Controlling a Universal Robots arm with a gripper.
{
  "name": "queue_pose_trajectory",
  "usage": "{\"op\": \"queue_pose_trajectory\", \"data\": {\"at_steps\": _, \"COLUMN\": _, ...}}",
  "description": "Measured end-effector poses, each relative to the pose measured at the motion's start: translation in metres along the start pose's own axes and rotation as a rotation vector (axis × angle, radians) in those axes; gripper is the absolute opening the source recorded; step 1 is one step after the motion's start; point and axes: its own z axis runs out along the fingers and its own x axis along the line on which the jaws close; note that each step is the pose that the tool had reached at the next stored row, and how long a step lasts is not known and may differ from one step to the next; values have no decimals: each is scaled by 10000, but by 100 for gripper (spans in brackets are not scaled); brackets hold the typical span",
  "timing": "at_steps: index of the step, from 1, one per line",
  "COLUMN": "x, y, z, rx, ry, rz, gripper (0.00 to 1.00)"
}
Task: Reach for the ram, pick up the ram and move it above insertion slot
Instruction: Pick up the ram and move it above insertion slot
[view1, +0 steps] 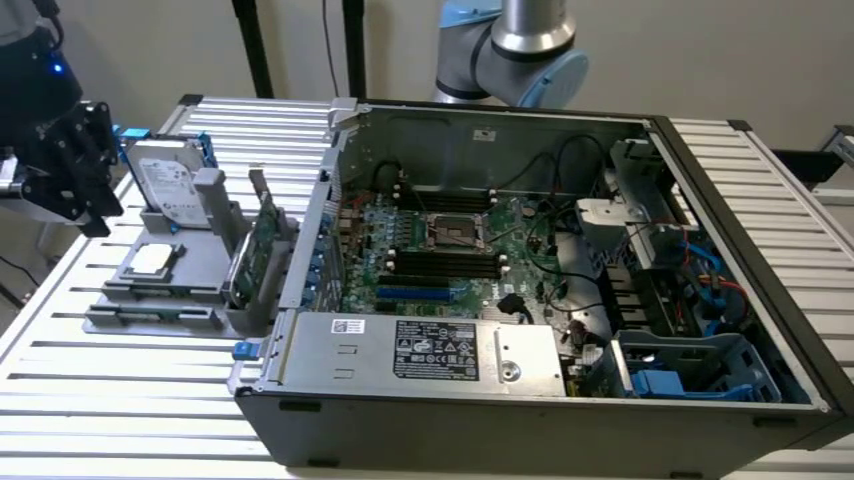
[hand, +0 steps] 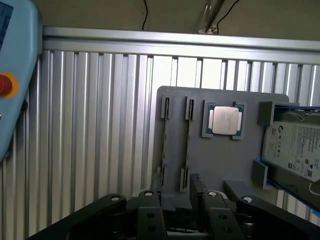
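The ram (view1: 150, 314) is a thin green stick standing on edge in the near brackets of a grey fixture (view1: 160, 280), at the exterior view's left. From the wrist it is a narrow dark line (hand: 188, 142) between two small brackets. My black gripper (view1: 74, 170) hangs above and beyond the fixture's far-left side, apart from the ram. In the wrist view the gripper (hand: 176, 197) is open, with bare fixture showing between its fingers (hand: 151, 210). Black memory slots (view1: 441, 264) lie on the motherboard (view1: 514, 225) inside the open computer case (view1: 400, 350).
The fixture also carries a hard drive (view1: 171, 180), a square processor (view1: 151, 258) and a taller green expansion card (view1: 254, 262) upright next to the case wall. A pale-blue pendant with a red button (hand: 5, 85) sits on the slatted aluminium table (hand: 90, 125).
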Motion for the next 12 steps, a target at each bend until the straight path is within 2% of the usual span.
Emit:
{"op": "queue_pose_trajectory", "data": {"at_steps": 4, "x": 62, "y": 2, "z": 77, "rx": 5, "ry": -2, "rz": -42, "gripper": 38}}
{"op": "queue_pose_trajectory", "data": {"at_steps": 5, "x": 74, "y": 2, "z": 94, "rx": 3, "ry": -1, "rz": -47, "gripper": 44}}
{"op": "queue_pose_trajectory", "data": {"at_steps": 12, "x": 154, "y": 0, "z": 224, "rx": 4, "ry": -1, "rz": -75, "gripper": 44}}
